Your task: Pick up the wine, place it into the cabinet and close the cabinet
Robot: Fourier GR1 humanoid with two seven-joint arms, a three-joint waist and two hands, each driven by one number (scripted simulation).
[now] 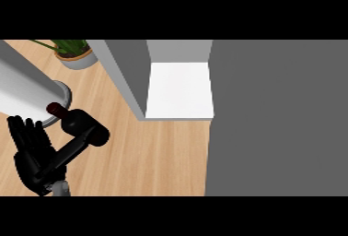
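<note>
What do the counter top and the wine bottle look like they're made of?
The counter top looks like light wood with a matte finish: pale tan with fine grain lines running along it. The wine bottle seems to be dark glass, near black with a reddish cap, though no shine shows to confirm it.

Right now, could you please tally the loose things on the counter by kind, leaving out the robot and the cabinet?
Wine bottle: 1
Potted plant: 1
Grey cylindrical object on a round base: 1
Total: 3
</note>
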